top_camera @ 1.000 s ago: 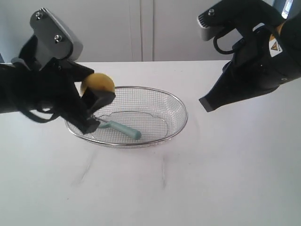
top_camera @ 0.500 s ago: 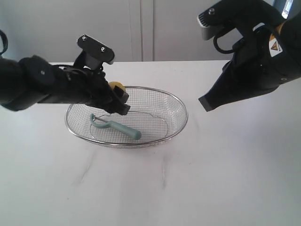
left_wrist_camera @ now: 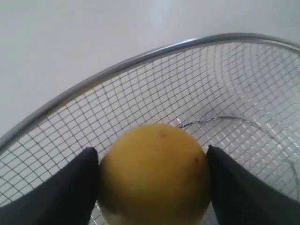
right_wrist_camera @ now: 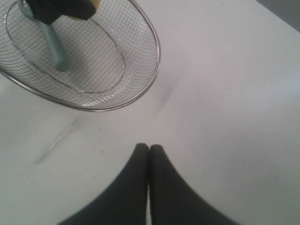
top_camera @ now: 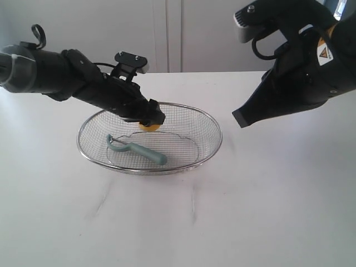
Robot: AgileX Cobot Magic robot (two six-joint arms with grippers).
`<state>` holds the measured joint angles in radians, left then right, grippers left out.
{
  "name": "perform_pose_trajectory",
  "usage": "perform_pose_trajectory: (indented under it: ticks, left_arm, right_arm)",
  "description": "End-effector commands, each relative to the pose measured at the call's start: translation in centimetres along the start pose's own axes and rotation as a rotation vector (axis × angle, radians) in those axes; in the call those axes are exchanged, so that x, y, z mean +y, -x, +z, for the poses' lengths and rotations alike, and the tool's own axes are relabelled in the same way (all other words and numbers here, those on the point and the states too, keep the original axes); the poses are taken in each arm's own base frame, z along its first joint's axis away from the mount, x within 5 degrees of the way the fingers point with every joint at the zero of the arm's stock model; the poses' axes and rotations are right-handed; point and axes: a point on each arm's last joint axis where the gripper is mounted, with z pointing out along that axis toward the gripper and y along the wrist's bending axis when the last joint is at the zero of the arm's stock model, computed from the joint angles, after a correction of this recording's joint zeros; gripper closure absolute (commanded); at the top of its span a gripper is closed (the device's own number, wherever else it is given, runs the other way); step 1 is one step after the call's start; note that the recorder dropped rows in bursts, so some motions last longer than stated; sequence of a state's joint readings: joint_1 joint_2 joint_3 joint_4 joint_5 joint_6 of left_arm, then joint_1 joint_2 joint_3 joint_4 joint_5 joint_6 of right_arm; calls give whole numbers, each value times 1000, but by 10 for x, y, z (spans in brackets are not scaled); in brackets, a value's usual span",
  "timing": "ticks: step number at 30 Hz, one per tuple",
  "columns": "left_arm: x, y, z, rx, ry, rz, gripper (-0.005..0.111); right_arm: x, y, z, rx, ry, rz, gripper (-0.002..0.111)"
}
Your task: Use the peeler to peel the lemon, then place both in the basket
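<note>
Reaching into basket (top_camera: 220, 135), left end effector (top_camera: 149, 119) gripping lemon (left_wrist_camera: 154, 173) — right end effector (right_wrist_camera: 149, 151) closed, aloft.

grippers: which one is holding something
The left gripper, shut on the lemon over the basket; the right gripper is shut too, but empty.

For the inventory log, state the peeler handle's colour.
The peeler handle is pale teal-green, clearest in the exterior view.
</note>
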<state>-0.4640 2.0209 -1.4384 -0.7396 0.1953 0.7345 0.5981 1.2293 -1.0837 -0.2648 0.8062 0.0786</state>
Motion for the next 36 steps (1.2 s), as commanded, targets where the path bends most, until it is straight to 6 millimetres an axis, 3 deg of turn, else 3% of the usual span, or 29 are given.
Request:
perform_pose_trajectory:
  ticks: [1, 6, 9, 16, 18, 23, 29, 33, 36]
  left_arm:
    - [4, -8, 13, 19, 0, -40, 107]
    - [6, -15, 21, 42, -2, -46, 106]
    - [6, -15, 21, 42, -2, -46, 95]
    - [4, -16, 21, 53, -16, -46, 39]
    - [3, -16, 20, 59, -26, -46, 30]
    - [0, -6, 7, 32, -34, -35, 29]
    - [-8, 15, -24, -24, -44, 8, 29]
    - [-19, 26, -53, -29, -83, 61, 30]
    - [-24, 34, -81, -16, -65, 72, 38]
  right_arm:
    - [0, 0, -2, -18, 3, 8, 108]
    - [0, 0, -2, -18, 3, 8, 108]
    - [0, 0, -2, -18, 3, 8, 108]
    - [1, -1, 2, -8, 5, 6, 108]
    - [1, -1, 2, -8, 5, 5, 108]
    - [1, -2, 3, -7, 6, 7, 108]
    - [1, -2, 3, -7, 6, 9, 108]
    - [1, -2, 3, -7, 6, 9, 108]
    - [1, -2, 3, -5, 5, 9, 108]
